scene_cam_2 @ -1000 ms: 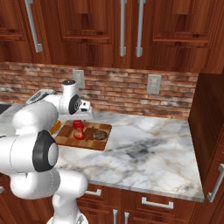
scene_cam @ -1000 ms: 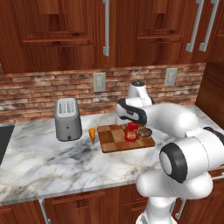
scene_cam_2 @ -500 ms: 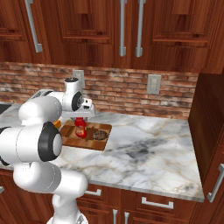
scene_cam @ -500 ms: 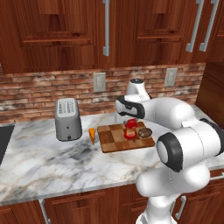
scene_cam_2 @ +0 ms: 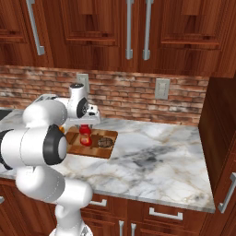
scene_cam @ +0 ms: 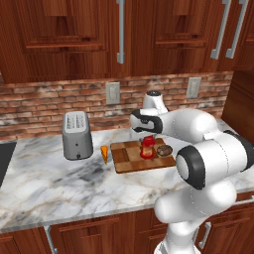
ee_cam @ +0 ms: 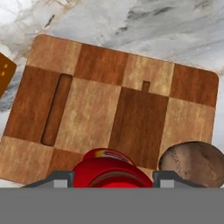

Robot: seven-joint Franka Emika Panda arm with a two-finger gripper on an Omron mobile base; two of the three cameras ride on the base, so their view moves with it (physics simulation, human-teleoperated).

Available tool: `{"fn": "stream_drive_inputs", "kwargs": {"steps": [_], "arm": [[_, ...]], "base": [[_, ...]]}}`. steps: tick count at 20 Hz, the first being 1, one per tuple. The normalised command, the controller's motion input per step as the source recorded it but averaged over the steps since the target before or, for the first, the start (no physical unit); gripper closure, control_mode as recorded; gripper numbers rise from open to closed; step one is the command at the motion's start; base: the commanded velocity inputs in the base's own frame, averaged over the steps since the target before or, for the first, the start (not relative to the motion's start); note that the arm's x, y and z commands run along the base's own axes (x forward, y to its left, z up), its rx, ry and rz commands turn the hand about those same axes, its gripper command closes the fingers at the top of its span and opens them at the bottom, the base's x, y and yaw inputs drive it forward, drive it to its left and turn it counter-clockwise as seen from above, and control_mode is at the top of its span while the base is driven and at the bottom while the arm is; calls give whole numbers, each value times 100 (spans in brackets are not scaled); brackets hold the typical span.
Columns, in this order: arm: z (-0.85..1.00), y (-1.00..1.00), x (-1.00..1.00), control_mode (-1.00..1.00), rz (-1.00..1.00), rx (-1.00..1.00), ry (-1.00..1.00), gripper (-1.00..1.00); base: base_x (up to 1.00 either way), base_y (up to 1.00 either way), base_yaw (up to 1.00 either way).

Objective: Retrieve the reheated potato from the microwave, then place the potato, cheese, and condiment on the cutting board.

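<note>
Red condiment sits between the gripper fingertips.

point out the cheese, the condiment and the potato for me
cheese (scene_cam: pixel 104 153): left base view, middle of the orange wedge beside the board.
condiment (scene_cam: pixel 147 148): left base view, the red bottle's body.
potato (ee_cam: pixel 195 163): hand view, its mottled brown top.

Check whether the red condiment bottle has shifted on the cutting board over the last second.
Yes. The condiment has shifted slightly with the gripper on the cutting board, right beside the potato, with the cheese off the board's left edge as before.
</note>
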Motion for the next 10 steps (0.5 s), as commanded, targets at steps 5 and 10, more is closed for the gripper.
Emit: {"fn": "stream_drive_inputs", "kwargs": {"steps": [5, 10], "arm": [[-14, 0, 0, -100, 2, 0, 0, 100], [-14, 0, 0, -100, 1, 0, 0, 100]], "base": [[0, 0, 0], [0, 0, 0]]}}
